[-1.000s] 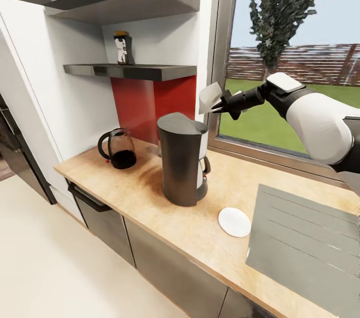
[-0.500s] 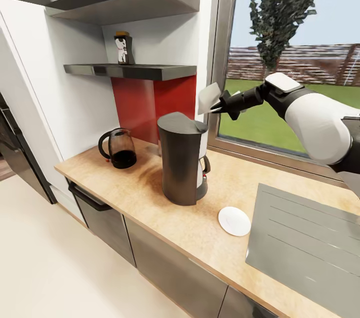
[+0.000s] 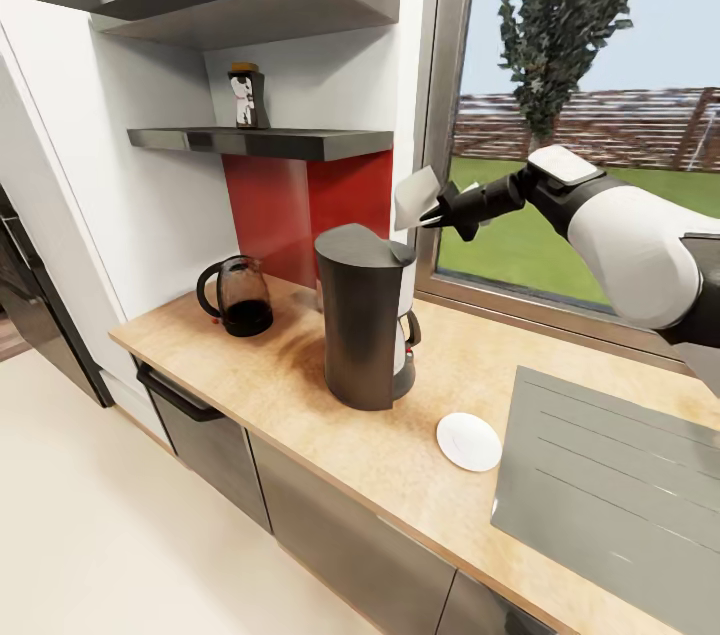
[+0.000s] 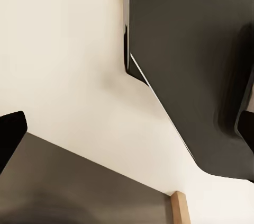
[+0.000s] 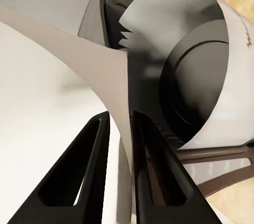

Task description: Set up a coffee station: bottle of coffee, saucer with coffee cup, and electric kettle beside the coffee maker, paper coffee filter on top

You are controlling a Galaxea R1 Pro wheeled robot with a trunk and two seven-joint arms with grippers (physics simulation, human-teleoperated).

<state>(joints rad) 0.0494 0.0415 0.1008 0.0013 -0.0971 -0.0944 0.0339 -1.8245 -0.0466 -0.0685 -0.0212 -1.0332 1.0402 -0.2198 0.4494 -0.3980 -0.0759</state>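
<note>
Right gripper [image 3: 437,211] fingers pinched on the edge of a pale, thin, curved paper coffee filter [image 3: 417,196], sheet standing roughly upright. Filter held in air just above and beside the dark coffee maker [image 3: 362,325] lid; no readable writing. Left gripper state: cannot tell.

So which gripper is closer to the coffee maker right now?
Right. The right gripper holds the paper filter just above the coffee maker. The left gripper faces floor and cabinetry, its distance unclear.
</note>
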